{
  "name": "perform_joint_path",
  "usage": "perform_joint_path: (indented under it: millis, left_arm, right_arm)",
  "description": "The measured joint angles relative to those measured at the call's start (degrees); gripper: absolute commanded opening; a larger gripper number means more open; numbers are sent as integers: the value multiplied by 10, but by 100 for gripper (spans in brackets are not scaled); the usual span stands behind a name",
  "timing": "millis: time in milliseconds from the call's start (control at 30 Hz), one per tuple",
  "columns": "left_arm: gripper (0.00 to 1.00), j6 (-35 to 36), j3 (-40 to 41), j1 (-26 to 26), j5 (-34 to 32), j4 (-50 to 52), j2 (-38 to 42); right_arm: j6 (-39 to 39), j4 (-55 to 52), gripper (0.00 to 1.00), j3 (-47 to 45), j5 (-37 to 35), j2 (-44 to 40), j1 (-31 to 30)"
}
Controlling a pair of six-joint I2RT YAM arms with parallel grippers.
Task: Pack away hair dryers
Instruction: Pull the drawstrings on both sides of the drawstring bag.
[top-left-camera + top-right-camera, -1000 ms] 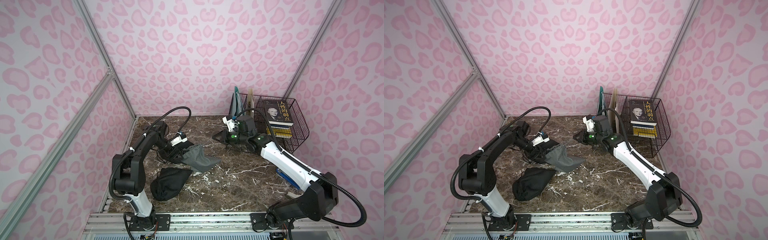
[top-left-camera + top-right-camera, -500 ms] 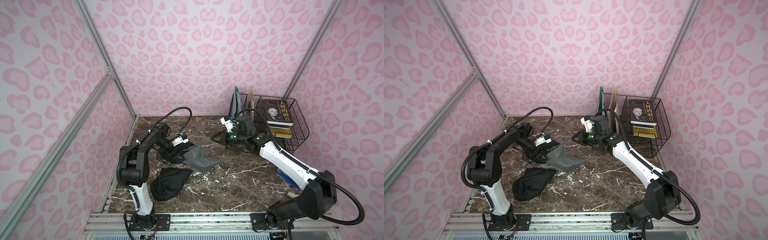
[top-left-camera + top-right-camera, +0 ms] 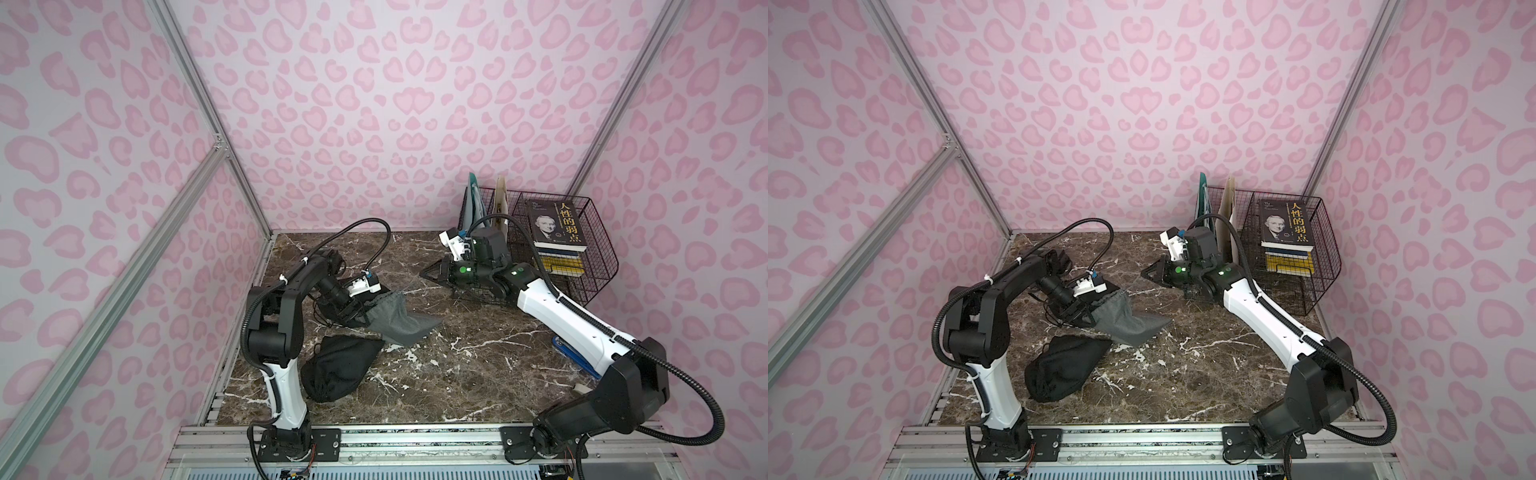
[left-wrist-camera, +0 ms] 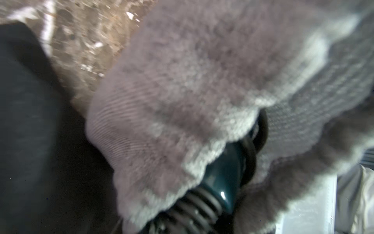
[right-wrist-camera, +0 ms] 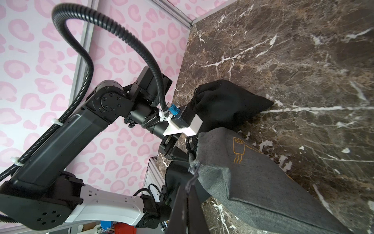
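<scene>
A dark teal hair dryer [image 4: 220, 168] with a black ribbed cord end sticks partway out of the mouth of the grey pouch [image 3: 403, 320] [image 3: 1129, 320] [image 5: 253, 182], seen close in the left wrist view. My left gripper [image 3: 353, 313] [image 3: 1077, 309] sits at that mouth; its jaws are hidden by fabric. My right gripper [image 3: 424, 274] [image 3: 1144, 272] [image 5: 188, 188] is shut, its tips pinching the pouch's thin grey drawstring [image 5: 192, 176]. No other hair dryer shows.
A filled black pouch [image 3: 338, 368] [image 3: 1063, 368] lies at the front left near the left arm's base. A wire basket [image 3: 590, 266] with stacked books [image 3: 557, 224] stands at the back right. A blue object [image 3: 569, 353] lies under the right arm.
The left arm's elbow has swung rightward while its gripper stays at the grey pouch's mouth. The right gripper has shifted slightly left, still shut.
</scene>
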State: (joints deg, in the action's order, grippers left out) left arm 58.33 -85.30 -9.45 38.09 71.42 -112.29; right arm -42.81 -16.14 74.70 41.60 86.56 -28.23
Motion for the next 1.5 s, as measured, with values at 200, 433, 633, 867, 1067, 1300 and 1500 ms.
perform_joint_path:
  millis: [200,433,633,867,1067,1300,1500]
  left_arm:
    - [71,19,16,0,-17,16,13]
    - [77,17,37,0,-40,-7,23]
    - [71,12,42,-7,-47,-23,23]
    - [50,-7,52,-16,-47,-54,27]
    - [3,-17,52,-17,-52,-63,33]
    - [12,-17,59,-18,-60,-52,49]
    - [20,-12,64,-18,-61,-35,64]
  right_arm:
    - [1,0,0,3,2,5,2]
    - [3,0,0,13,4,7,4]
    - [4,-1,0,19,4,7,7]
    - [4,0,0,20,4,7,9]
    - [5,0,0,20,4,7,9]
    - [6,0,0,20,5,7,12]
    - [6,0,0,20,6,7,15]
